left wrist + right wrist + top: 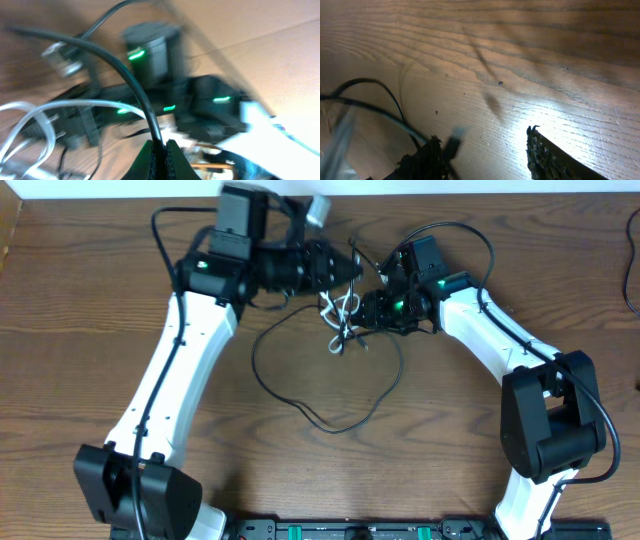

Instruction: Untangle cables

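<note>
The black cable (322,424) lies in a wide loop on the wooden table (90,300). At the top of that loop it runs into the white cable (340,315), which is bunched in small loops between the two grippers. My left gripper (356,268) is shut on the black cable (142,97), which rises from between its fingers (175,160). The white cable (30,115) shows at the left of the left wrist view. My right gripper (364,313) sits just right of the white loops. In its wrist view the right gripper (485,137) is open, with a black plug end (452,142) beside its left finger (427,157).
The thick black cords of the arms (165,230) arc over the far part of the table. The right arm's wrist (155,55) with green lights fills the middle of the left wrist view. A dark rail (350,530) runs along the near edge.
</note>
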`<state>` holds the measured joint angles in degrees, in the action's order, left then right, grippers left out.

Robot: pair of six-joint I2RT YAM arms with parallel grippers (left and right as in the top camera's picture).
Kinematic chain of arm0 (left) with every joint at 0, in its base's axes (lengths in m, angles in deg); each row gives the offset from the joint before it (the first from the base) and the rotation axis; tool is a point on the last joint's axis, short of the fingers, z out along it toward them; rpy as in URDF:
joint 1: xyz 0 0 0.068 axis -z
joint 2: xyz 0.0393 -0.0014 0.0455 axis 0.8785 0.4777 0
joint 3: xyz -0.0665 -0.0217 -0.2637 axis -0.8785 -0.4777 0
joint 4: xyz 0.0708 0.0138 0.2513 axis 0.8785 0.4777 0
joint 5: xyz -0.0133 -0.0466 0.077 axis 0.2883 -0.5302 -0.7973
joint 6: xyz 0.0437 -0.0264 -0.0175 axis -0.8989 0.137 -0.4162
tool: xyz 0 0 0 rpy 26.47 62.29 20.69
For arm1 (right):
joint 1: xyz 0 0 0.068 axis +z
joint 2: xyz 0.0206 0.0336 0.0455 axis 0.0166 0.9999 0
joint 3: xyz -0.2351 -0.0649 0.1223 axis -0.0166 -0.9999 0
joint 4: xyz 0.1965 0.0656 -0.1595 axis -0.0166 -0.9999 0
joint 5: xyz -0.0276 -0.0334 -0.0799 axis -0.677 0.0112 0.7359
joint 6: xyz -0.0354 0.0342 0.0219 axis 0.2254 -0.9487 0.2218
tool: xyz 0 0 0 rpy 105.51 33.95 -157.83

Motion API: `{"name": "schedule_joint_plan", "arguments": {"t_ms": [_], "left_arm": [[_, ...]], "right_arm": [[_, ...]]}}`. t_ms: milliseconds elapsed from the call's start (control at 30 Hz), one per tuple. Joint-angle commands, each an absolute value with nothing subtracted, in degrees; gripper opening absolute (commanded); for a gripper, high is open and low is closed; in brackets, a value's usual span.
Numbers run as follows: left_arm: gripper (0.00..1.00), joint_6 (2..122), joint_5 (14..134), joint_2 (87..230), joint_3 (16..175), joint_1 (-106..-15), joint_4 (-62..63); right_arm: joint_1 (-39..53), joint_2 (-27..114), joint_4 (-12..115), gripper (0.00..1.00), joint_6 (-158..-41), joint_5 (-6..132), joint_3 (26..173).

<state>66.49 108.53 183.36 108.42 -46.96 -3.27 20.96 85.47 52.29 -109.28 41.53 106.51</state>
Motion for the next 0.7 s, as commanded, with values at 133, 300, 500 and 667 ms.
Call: {"name": "schedule_joint_plan", "arguments": {"t_ms": [133, 300, 500, 667], "left_arm": [[0.08, 83.67, 125.76, 182.18, 109.45, -49.58, -12.88], [0.08, 86.05, 126.8, 182.18, 109.45, -53.06, -19.42], [0.08, 79.86, 120.71, 182.29, 109.42, -59.97, -18.17], [0.08, 70.55, 99.72, 182.31, 109.42, -64.27, -1.19]], "right_arm": [[21.14, 86.0, 51.41, 0.38, -111.2, 45.14, 106.19], [19.98, 86.0, 47.66, 0.03, -111.33, 51.0, 106.19], [16.59, 86.0, 42.96, 0.01, -109.7, 53.64, 106.19], [13.11, 86.0, 41.01, 0.01, -106.22, 53.62, 106.19]]}}
